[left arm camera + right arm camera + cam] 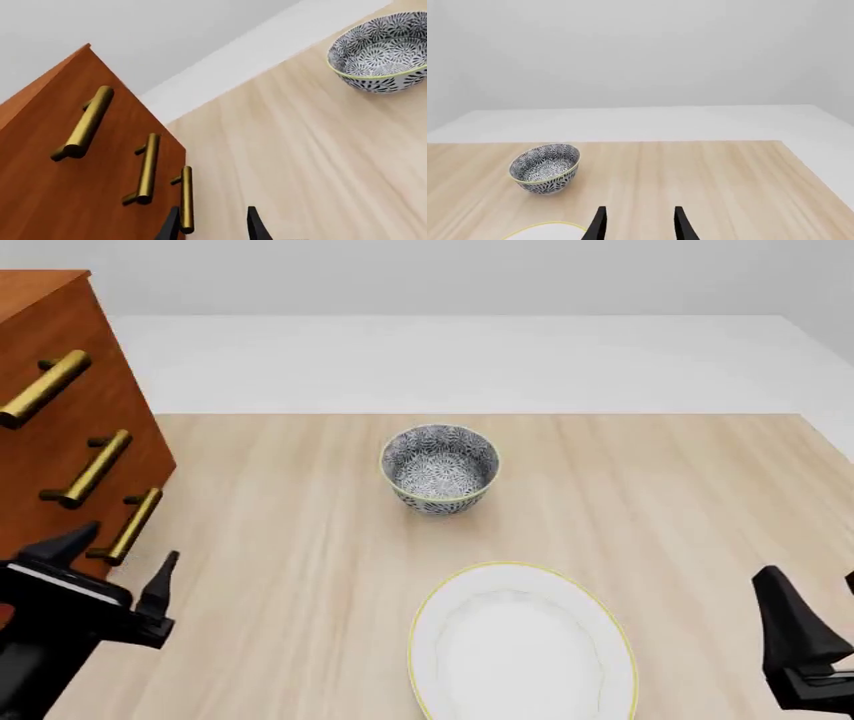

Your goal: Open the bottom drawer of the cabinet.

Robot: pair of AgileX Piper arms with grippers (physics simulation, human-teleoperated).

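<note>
Tall reddish-brown wooden cabinet (54, 410) cut off at the front view's left edge, only a slanted slice of its face showing, with three short brass bar handles stacked down it. No seams between the drawers to be made out anywhere, so each drawer known only by its handle. Bottom drawer (94, 550) at the foot of the cabinet, where it meets the pale wood surface (667, 500); its brass bar handle (130, 526) the lowest of the three.

Left gripper (123, 558) spread wide, nothing held, black fingers (162, 585) parted. Lowest handle right at the fingertips: in the front view between the two tips, in the left wrist view (187, 199) overlapping the tip nearer the cabinet face. Touching or just short of it, cannot tell. Cabinet-side finger partly hidden behind that bar in the wrist view, both fingers cropped by the frame edge.

Right gripper (639, 222) well apart from the cabinet, fingers parted and empty; in the front view only one finger (794, 635) plain, the rest cut off.

Ahead of the right fingers, a round blue-and-white patterned bowl (439, 466) and, nearer, a white oval plate with a yellow rim (523, 645), its near end cropped.
</note>
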